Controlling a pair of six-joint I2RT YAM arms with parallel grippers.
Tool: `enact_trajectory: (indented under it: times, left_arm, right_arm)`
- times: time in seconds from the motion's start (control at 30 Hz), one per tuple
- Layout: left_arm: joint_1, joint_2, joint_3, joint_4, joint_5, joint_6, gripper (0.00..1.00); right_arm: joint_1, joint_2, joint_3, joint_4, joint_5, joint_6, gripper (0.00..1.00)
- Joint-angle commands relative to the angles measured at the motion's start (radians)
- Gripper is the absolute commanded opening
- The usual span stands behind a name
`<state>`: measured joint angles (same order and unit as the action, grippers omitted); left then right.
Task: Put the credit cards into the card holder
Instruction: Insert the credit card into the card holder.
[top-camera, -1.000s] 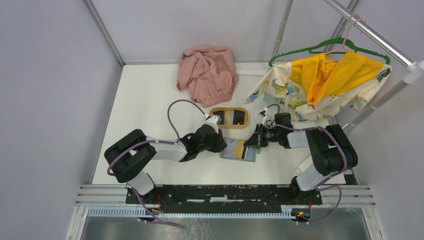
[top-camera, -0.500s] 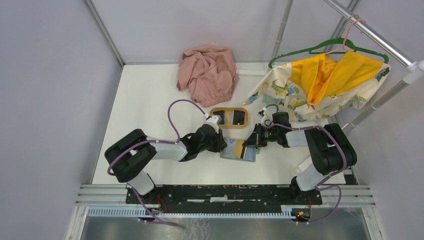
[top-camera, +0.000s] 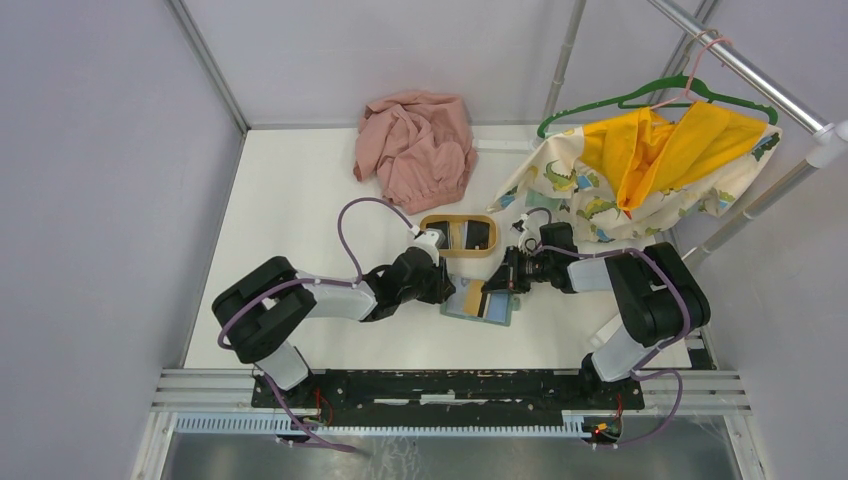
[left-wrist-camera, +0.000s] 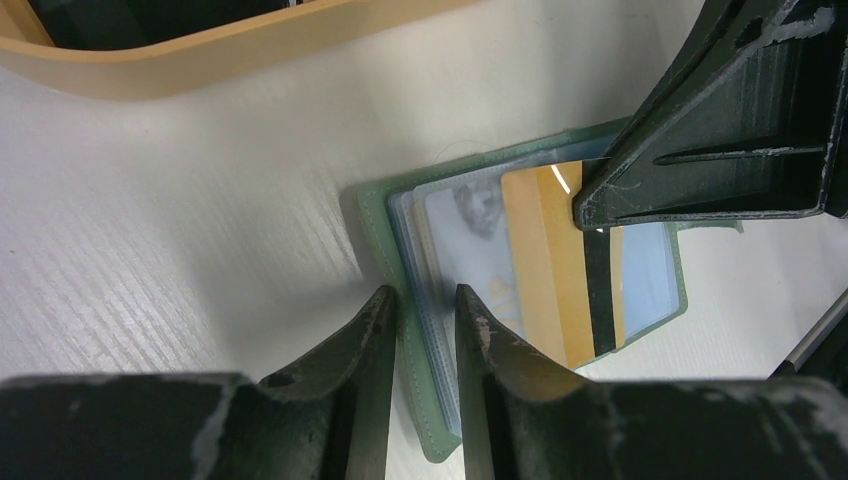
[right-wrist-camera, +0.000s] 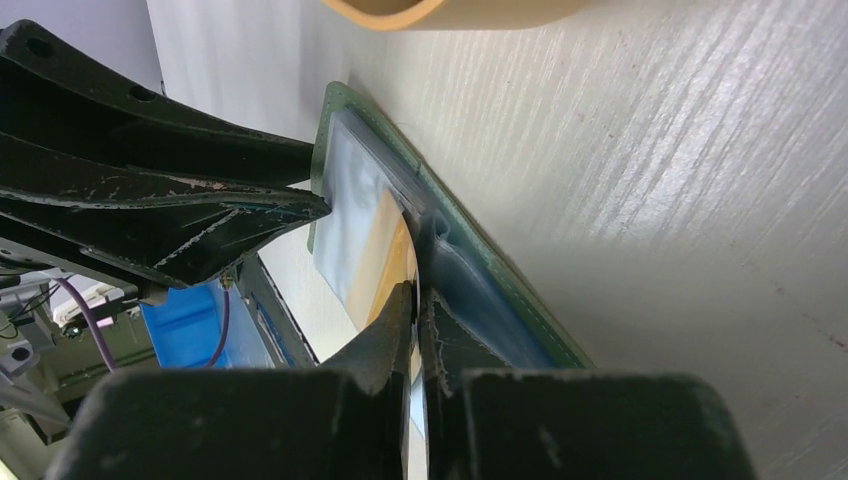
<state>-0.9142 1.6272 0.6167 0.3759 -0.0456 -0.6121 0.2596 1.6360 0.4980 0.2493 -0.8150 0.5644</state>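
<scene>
Left wrist view: my left claw (left-wrist-camera: 425, 300) clamps the left edge of the open card holder (left-wrist-camera: 645, 275) on the desk (left-wrist-camera: 200, 220), while my right claw (right-wrist-camera: 415, 292) pinches the gold-tan credit card (left-wrist-camera: 545, 260) lying across its pockets.

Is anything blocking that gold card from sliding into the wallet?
Nothing visible does. The gold card, pinched by the right gripper, lies on the open card holder, over its clear sleeves. The left gripper clamps the holder's opposite edge, clear of the card's path. The wooden tray sits apart, behind.
</scene>
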Motion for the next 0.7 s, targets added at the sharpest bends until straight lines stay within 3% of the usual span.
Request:
enact_trajectory:
  times: [0.0,0.27,0.47,0.67]
  left_arm:
    - [-0.033,0.036,0.024,-0.013,0.079,-0.008,0.33]
    - [-0.035,-0.031,-0.003,-0.005,0.049,-0.028,0.37]
    - [-0.039,-0.162,-0.014,-0.068,-0.025,-0.019,0.5]
    - [-0.099,-0.191,0.039,-0.094,-0.01,-0.04,0.49]
  right_arm:
    - [0.018,0.032,0.005,-0.002,0.06,0.0,0.08]
    - [0.017,0.041,0.001,0.023,0.051,0.014,0.12]
    - [0.016,0.043,0.002,0.022,0.053,0.012,0.12]
    - [0.018,0.043,0.002,0.023,0.054,0.01,0.13]
